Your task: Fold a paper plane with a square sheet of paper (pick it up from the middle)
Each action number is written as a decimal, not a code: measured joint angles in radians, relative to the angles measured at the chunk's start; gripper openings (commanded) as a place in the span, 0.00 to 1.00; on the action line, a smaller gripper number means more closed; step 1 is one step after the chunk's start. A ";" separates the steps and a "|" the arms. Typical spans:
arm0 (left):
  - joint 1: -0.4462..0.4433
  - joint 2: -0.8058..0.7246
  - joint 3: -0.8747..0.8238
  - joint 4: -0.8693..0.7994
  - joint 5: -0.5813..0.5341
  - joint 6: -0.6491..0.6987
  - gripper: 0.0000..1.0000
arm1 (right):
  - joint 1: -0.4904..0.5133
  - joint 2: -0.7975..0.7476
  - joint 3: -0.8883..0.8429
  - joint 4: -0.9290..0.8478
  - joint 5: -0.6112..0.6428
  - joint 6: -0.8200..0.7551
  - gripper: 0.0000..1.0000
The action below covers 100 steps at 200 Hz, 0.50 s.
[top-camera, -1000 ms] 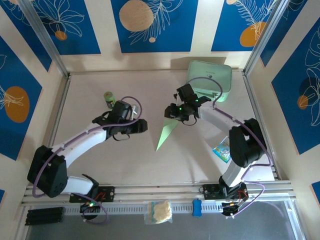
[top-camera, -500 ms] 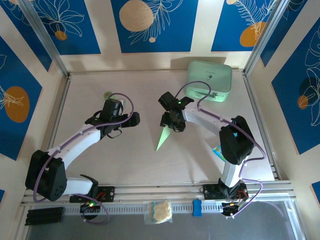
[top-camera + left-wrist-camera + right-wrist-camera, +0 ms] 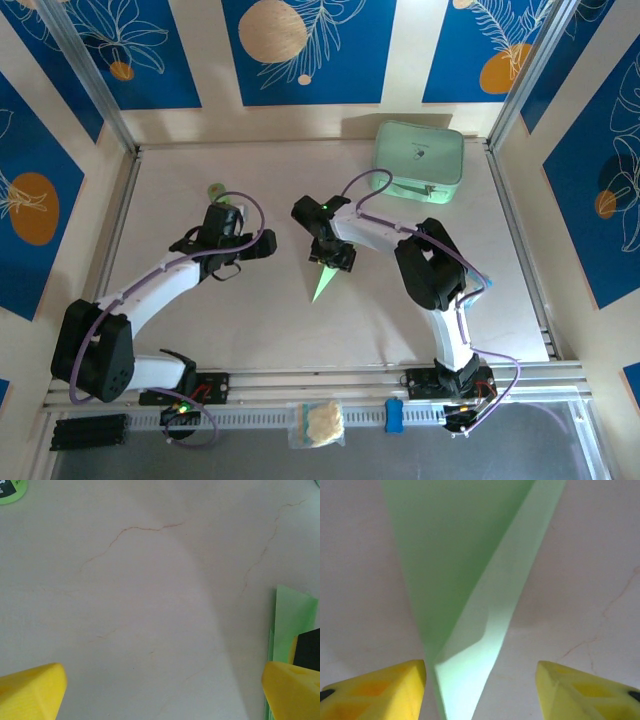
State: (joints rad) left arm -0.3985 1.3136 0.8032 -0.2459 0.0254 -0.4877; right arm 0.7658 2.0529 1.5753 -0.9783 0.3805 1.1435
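Observation:
The pale green paper lies flat on the table, folded into a narrow pointed paper plane [image 3: 321, 282] whose tip points toward the near edge. My right gripper [image 3: 334, 260] hovers over its wide end. In the right wrist view the plane [image 3: 465, 580] runs up between the yellow fingers [image 3: 380, 690], creased along its length; the right gripper [image 3: 480, 692] is open and the fingers stand clear of the paper. My left gripper [image 3: 266, 243] stands wide open to the left of the plane, nothing between its fingers [image 3: 30, 690]. One edge of the plane [image 3: 290, 620] shows at the right of the left wrist view.
A mint-green case [image 3: 420, 160] sits at the back right. A small green bottle [image 3: 215, 190] stands just behind the left wrist and shows in that wrist's view as the bottle [image 3: 10, 490] in the top corner. A bag [image 3: 320, 422] lies on the near rail.
The right gripper moved down and toward me over the plane's wide end and opened. The left gripper opened fully and drew back left. The plane stayed put.

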 measured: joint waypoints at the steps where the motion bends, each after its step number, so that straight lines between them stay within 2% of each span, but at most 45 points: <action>1: 0.000 0.000 0.000 0.000 0.000 0.000 0.99 | 0.000 0.001 0.000 -0.002 0.000 0.000 0.56; 53: 0.004 0.000 -0.011 0.006 0.013 0.000 0.99 | 0.000 0.002 0.000 -0.010 0.008 0.018 0.42; 100: 0.006 0.000 -0.011 0.006 0.019 0.000 0.99 | 0.000 0.002 0.000 -0.010 0.010 0.018 0.37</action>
State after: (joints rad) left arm -0.3920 1.3136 0.7925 -0.2394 0.0444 -0.4881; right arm 0.7658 2.0544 1.5749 -0.9878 0.3904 1.1610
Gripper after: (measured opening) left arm 0.994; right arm 0.374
